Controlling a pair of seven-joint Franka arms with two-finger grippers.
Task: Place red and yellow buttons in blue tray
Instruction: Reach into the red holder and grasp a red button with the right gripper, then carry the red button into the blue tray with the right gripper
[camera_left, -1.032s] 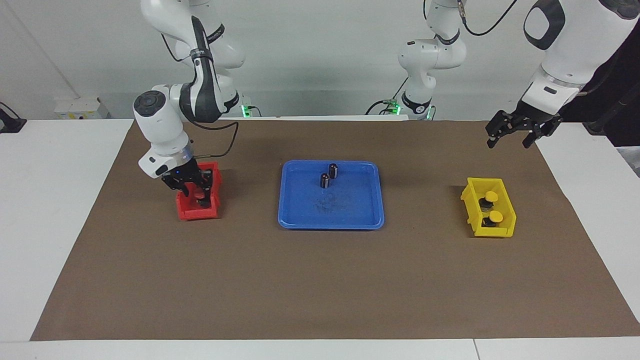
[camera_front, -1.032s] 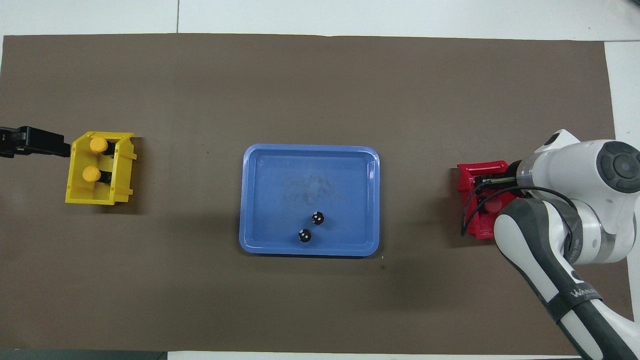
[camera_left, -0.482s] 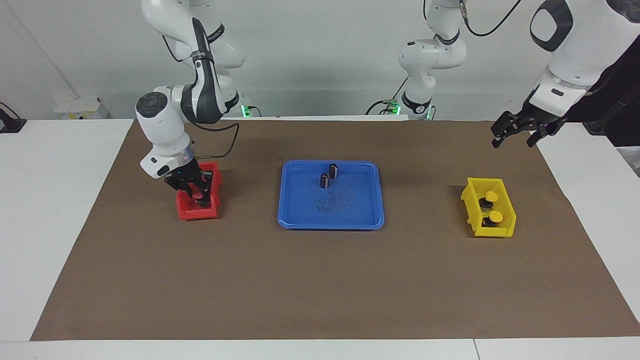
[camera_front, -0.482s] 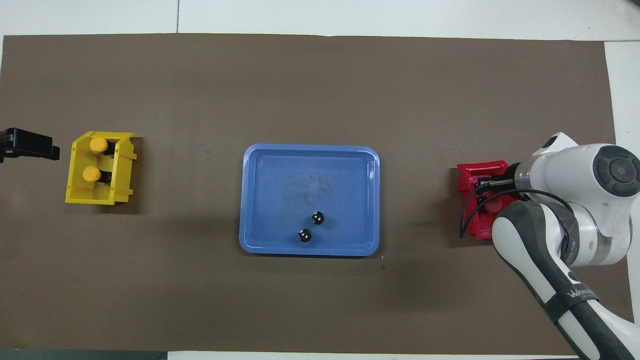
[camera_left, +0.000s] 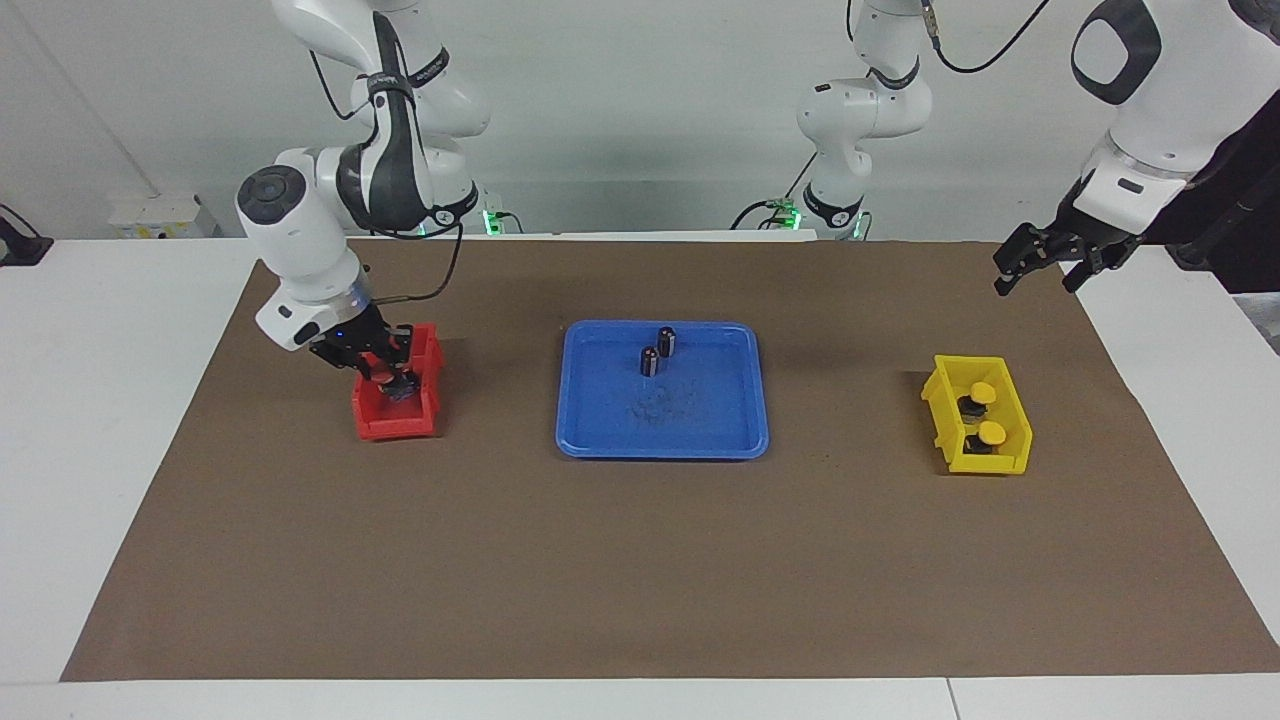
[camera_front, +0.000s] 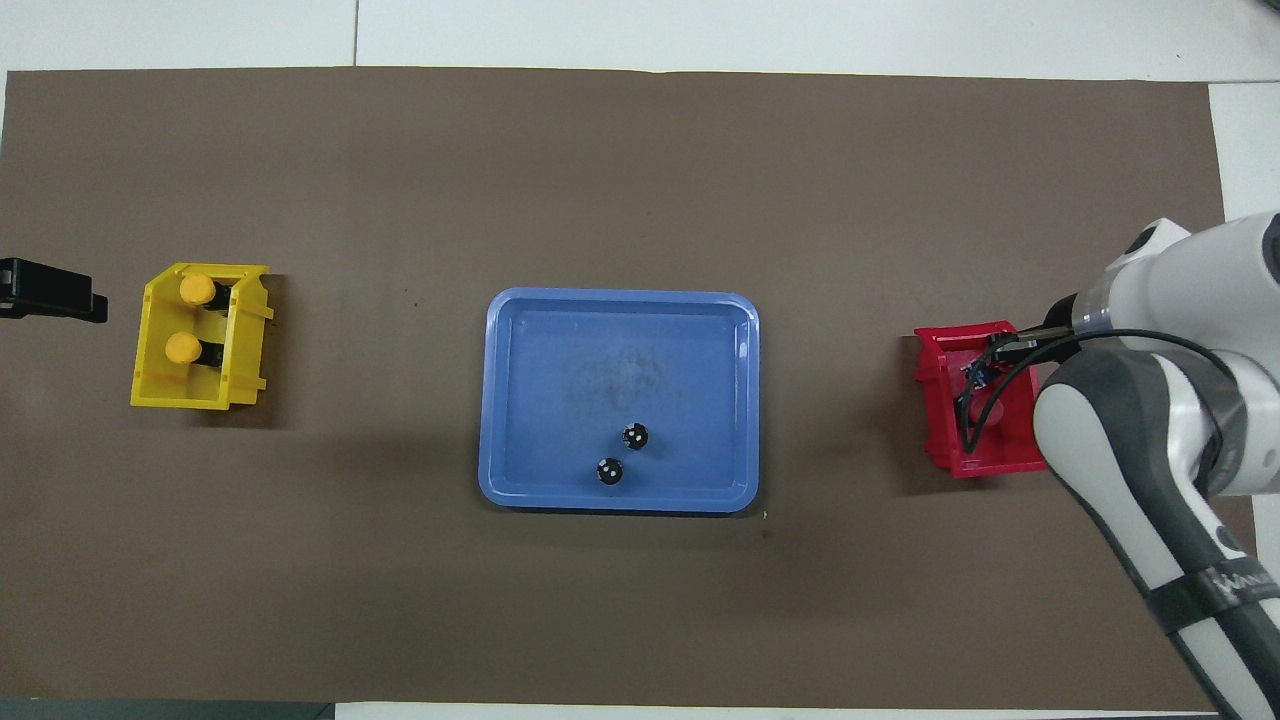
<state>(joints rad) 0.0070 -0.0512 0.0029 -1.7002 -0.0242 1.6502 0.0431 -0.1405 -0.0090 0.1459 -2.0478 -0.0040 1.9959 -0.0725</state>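
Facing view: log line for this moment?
right pincer: over red bin | left pincer: waiting | yellow buttons: in yellow bin | blue tray: no buttons

Tray (camera_left: 662, 440) sits between two bins (camera_left: 395, 420), holding two cylinders (camera_left: 666, 341).

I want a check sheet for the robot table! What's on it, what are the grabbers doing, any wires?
Surface: brown mat over a white table.
Job's things: blue tray mid-mat; two yellow buttons in the yellow bin; red bin under the right gripper, red buttons not clearly seen.
Clutter: two dark cylinders upright in the tray.
Grippers: right gripper in the red bin; left gripper raised, open, waiting over the mat's edge.
Cables: black cable looped along the right arm.
Surroundings: white wall, white box.
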